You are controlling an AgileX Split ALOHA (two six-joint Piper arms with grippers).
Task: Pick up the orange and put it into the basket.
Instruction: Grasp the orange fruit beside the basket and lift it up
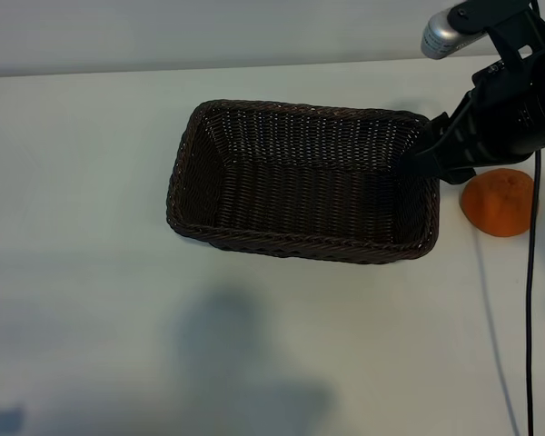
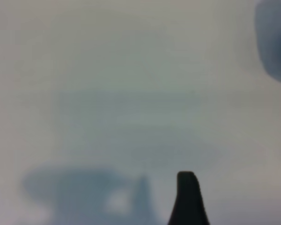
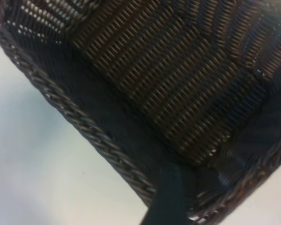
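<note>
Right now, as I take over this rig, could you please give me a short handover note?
Right end effector: open, holding nothing, over the basket's end nearest the orange.
Left end effector: open, holding nothing, over bare table, outside the exterior view.
Orange: on the table just beyond the basket's right end in the exterior view, partly behind the right arm.
Basket: holds nothing.
Done: nothing yet.
Left: grasp the orange, lift it, release it into the basket.

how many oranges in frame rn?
1. The orange sits on the table just outside the basket, off its short end at the exterior view's right, partly hidden by the right arm. The basket looks empty in both views that show it.
</note>
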